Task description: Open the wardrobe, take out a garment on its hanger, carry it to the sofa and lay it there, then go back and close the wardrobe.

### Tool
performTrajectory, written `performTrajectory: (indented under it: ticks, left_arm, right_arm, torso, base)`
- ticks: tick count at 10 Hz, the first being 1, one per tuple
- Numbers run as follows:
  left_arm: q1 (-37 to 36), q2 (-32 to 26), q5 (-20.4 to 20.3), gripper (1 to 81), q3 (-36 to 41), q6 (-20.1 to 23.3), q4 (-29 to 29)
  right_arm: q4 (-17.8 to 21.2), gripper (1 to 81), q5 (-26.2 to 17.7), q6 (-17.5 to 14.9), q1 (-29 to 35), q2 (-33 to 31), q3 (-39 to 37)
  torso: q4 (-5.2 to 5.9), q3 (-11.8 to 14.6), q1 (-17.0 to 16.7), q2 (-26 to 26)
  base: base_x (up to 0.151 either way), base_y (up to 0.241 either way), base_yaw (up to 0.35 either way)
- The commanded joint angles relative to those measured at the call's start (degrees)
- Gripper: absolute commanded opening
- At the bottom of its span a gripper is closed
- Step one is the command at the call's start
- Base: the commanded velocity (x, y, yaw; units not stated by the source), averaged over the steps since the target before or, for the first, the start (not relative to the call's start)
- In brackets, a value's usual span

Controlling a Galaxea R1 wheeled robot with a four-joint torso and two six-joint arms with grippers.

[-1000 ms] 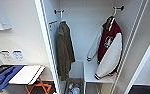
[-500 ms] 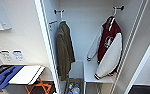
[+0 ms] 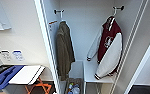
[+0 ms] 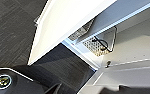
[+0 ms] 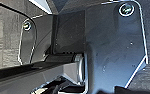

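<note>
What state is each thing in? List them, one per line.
wardrobe: doors open, inside showing.
maroon jacket: hanging on its hanger, lower edge resting on the shelf.
white hanger: hooked on the right peg.
olive-brown coat: hanging from the left peg.
shelf: bears the jacket's hem.

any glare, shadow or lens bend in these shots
Head view: soft; the wardrobe edges lean outward from the wide lens; the jacket and the olive coat cast faint shadows on the back wall. Left wrist view: the white door is brightly lit, nearly washed out. Right wrist view: dark, with faint sheen on the robot's plate.
</note>
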Motion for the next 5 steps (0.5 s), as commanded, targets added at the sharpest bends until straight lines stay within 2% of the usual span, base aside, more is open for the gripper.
performTrajectory:
  ticks: [1,5]
  left_arm:
    - [-5.4,0.0,-0.7,81.1,0.2,-0.1,-0.2]
    - [-7.9,1.2,-3.4,81.1,0.0,-0.1,-0.3]
  right_arm:
    - [0.2,81.1,-3.4,-0.3,2.1,0.9,0.4]
    - [0.1,81.1,-3.4,-0.4,2.5,1.1,0.4]
  torso:
    - [0.00,0.0,0.0,0.0]
    - [0.00,0.0,0.0,0.0]
  base:
    - [0.000,0.000,0.000]
    - [0.000,0.000,0.000]
